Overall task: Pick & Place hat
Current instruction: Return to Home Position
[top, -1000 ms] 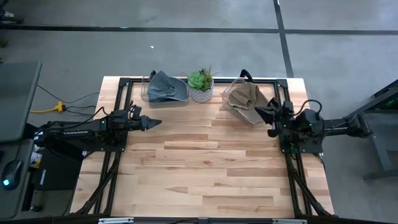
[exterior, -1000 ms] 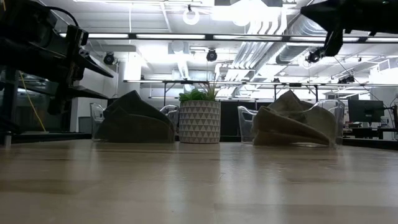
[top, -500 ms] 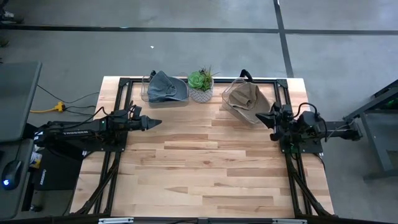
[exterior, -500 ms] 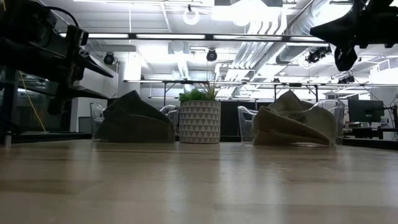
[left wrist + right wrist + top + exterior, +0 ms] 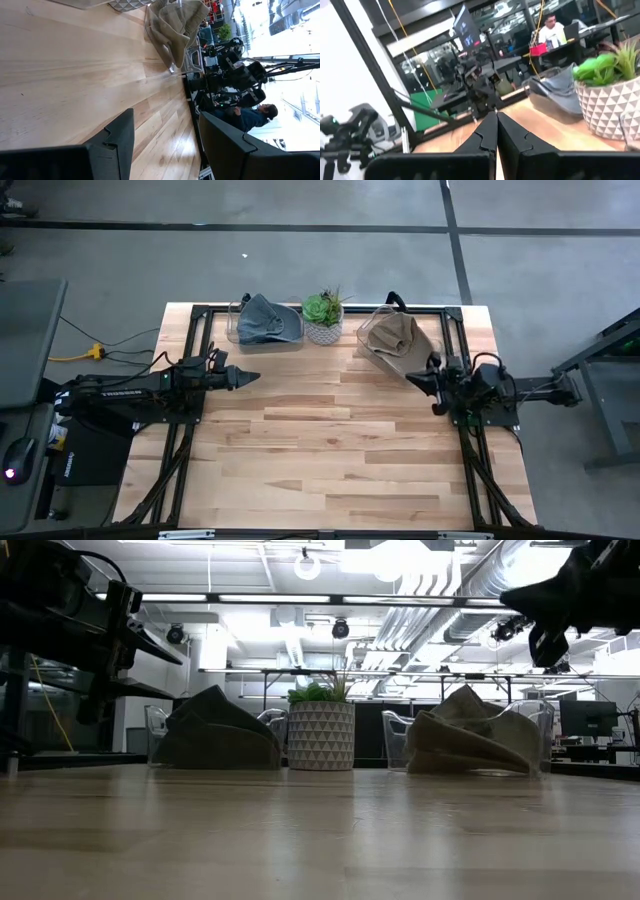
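At the table's right side, the right gripper hangs above the wood. Its fingers are pressed together tip to tip and hold nothing. Just past its tips, toward the far edge, the brown cap lies crumpled in the right bin, apart from the fingers. Farther along the far edge from this gripper stands the plant in its patterned pot, and beyond that the blue cap sits in the left bin.

The left gripper is held over the table's left side and points across the table at the right gripper, well apart from it. Its fingers stand part open with nothing between them. The blue cap is near its tips, off toward the far edge. The brown cap lies far ahead of it, on the far-edge side.

A person sits in the room behind the right arm.
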`<act>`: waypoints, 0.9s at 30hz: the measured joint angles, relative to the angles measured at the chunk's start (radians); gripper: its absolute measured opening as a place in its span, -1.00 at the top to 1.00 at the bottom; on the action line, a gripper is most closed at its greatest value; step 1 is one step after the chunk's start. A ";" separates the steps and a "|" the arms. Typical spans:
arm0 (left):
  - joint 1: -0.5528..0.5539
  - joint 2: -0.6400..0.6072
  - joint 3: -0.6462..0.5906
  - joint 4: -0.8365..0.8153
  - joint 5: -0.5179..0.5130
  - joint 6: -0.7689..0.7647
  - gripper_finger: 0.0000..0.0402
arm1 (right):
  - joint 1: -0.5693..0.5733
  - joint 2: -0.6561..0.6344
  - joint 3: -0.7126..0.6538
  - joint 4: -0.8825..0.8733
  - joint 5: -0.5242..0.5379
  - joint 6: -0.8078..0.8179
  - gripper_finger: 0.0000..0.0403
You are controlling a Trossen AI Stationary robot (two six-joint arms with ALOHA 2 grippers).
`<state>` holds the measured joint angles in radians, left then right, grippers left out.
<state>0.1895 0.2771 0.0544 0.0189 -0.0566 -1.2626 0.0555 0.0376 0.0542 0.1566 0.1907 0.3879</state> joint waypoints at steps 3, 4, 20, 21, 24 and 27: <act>0.000 0.000 0.000 0.000 0.000 0.000 0.09 | 0.000 0.000 -0.019 -0.008 -0.018 -0.003 1.00; 0.000 0.000 0.000 0.000 0.000 0.000 0.09 | 0.000 0.000 -0.028 -0.004 -0.021 -0.003 1.00; 0.000 0.000 0.000 0.000 0.000 0.000 0.09 | 0.000 0.002 -0.044 -0.112 -0.074 -0.008 1.00; 0.000 0.000 0.000 0.000 0.000 0.000 0.09 | 0.000 0.002 -0.044 -0.112 -0.072 -0.031 1.00; 0.000 0.000 0.000 0.000 0.000 0.000 0.09 | 0.000 0.004 -0.044 -0.114 -0.066 -0.116 1.00; 0.000 0.000 0.000 0.000 0.000 0.000 0.09 | 0.000 0.005 -0.044 -0.115 -0.069 -0.198 1.00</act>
<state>0.1896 0.2771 0.0544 0.0189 -0.0566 -1.2629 0.0551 0.0425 0.0101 0.0418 0.1216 0.1898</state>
